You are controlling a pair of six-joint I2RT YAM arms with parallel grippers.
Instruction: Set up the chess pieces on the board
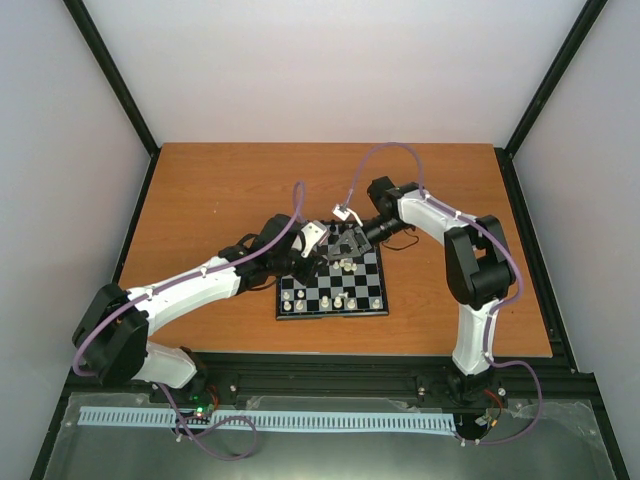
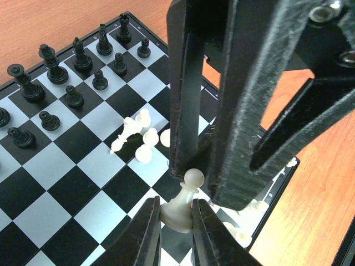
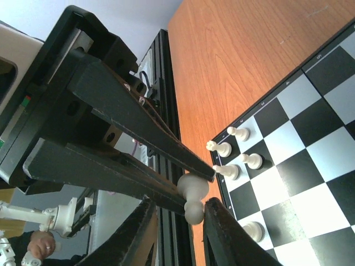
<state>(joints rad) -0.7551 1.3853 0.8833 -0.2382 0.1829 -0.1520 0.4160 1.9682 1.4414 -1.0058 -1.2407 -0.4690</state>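
Note:
My left gripper [image 2: 176, 221] is shut on the base of a cream-white pawn [image 2: 186, 202], held upright above the board [image 2: 50, 166]. In the right wrist view the same pawn [image 3: 193, 191] is held in the left gripper's fingers [image 3: 166, 144]. My right gripper [image 3: 180, 213] straddles its head. One finger touches the head and the other stands apart from it, so the jaws are open. From above, both grippers meet over the middle of the board. Black pieces [image 2: 72, 72] stand in two rows. A few white pieces [image 2: 141, 136] lie tumbled mid-board. Other white pieces [image 3: 238, 155] stand near a corner.
The board [image 1: 300, 312] lies on a brown table [image 1: 220, 190] between the two arms. Pale walls close in the table on three sides. A black rail [image 1: 330, 365] runs along the near edge.

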